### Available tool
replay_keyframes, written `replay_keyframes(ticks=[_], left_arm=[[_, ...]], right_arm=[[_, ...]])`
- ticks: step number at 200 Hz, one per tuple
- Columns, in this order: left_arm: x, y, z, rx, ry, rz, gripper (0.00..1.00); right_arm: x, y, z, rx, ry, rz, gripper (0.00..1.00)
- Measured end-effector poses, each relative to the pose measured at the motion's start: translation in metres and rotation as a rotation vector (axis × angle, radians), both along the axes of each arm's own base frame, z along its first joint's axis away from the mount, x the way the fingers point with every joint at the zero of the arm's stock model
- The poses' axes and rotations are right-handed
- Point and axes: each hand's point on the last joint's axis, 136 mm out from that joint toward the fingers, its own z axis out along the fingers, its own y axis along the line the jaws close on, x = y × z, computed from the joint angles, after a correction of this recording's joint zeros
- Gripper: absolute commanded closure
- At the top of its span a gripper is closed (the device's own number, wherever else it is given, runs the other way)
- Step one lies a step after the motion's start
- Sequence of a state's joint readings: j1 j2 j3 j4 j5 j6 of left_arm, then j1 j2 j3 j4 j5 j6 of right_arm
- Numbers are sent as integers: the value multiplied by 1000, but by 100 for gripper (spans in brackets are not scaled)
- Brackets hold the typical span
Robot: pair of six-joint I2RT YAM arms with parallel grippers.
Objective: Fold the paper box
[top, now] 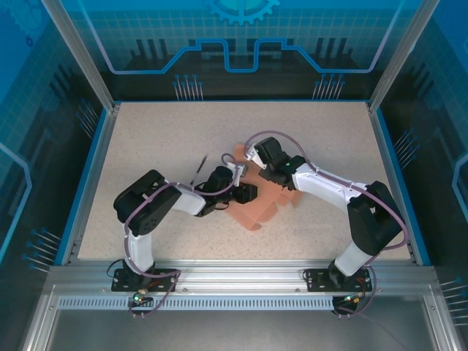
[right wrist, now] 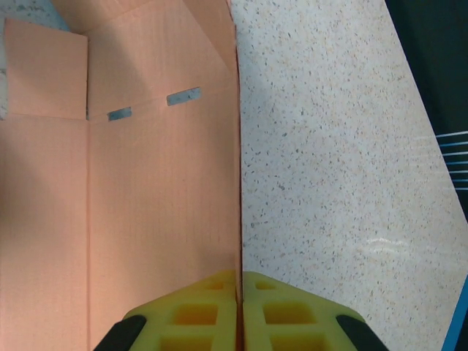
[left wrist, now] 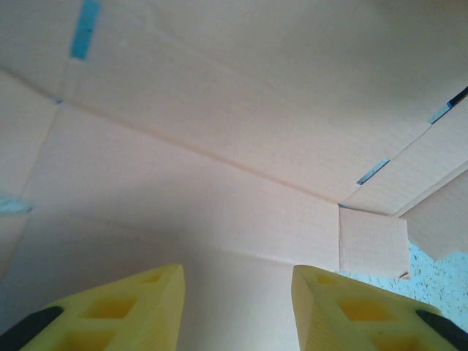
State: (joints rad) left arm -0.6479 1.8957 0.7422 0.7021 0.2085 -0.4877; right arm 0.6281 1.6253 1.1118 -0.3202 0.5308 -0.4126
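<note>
The paper box (top: pixel 265 209) is a salmon-pink card cut-out lying partly unfolded in the middle of the table, between the two arms. My right gripper (top: pixel 246 156) is at its far side. In the right wrist view this gripper (right wrist: pixel 240 275) is shut on the edge of an upright flap of the card (right wrist: pixel 146 205), seen edge-on. My left gripper (top: pixel 248 192) reaches in from the left, low over the card. In the left wrist view its yellow fingers (left wrist: pixel 146 292) stand apart, the gripper (left wrist: pixel 238 272) is open, and a creased card panel (left wrist: pixel 219 110) lies just beyond the gap.
A thin dark stick (top: pixel 199 170) lies on the speckled table (top: pixel 329 131) just left of the left gripper. Blue rails edge the table on the left, right and back. A metal frame runs along the near edge by the arm bases.
</note>
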Motion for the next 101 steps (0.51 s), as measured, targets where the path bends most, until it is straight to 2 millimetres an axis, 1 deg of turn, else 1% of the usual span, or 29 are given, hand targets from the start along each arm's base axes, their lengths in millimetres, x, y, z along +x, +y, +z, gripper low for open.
replay_keyframes(ticks=[21,65,82,101], left_arm=[[0,16,7,-20,-2,31,53],[13,34,40,-48,-59,78,52],[17,42,43,-41,-65,99,52],[21,51,37,-5,-56,116,52]], right_arm=[[-1,3,-2,20,20,23,91],[-2,1,-6,89,101,57,92],[-1,-3,-4,134,138,61,92],[2,-8,-2,186,169,61,92]])
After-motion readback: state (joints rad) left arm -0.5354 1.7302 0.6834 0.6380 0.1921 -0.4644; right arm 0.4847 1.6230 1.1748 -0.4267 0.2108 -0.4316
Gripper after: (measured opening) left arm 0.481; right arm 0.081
